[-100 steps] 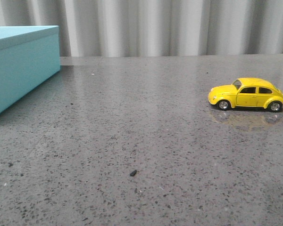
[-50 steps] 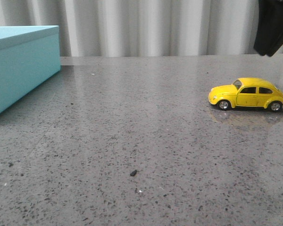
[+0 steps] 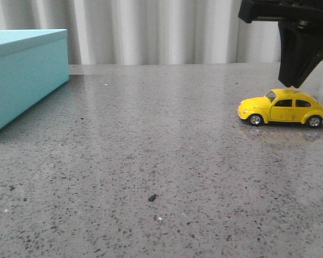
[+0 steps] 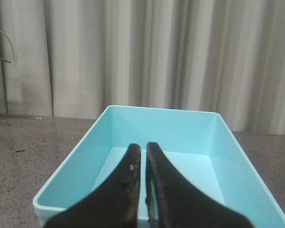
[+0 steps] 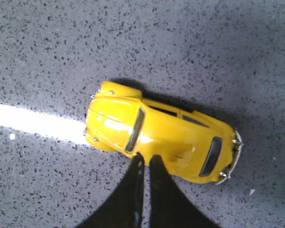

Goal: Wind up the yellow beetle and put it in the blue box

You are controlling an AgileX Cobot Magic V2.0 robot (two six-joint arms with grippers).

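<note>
Front view shows the beetle [image 3: 283, 107] on its wheels at the table's [image 3: 151, 161] right side, nose pointing left, the right gripper [image 3: 293, 80] just above its roof with fingers together, and, well apart at far left, the box [image 3: 21, 75], toward whose open inside the left gripper [image 4: 142, 185], out of this view, points, fingers closed.

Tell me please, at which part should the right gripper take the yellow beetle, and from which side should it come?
Probably from above, across the cabin. The yellow beetle stands upright on its wheels on the table, nothing beside it, so both flat door sides are free. The right gripper hangs just over the roof, jaws nearly together; it would have to open first. The rounded hood and rear look likelier to slip.
</note>
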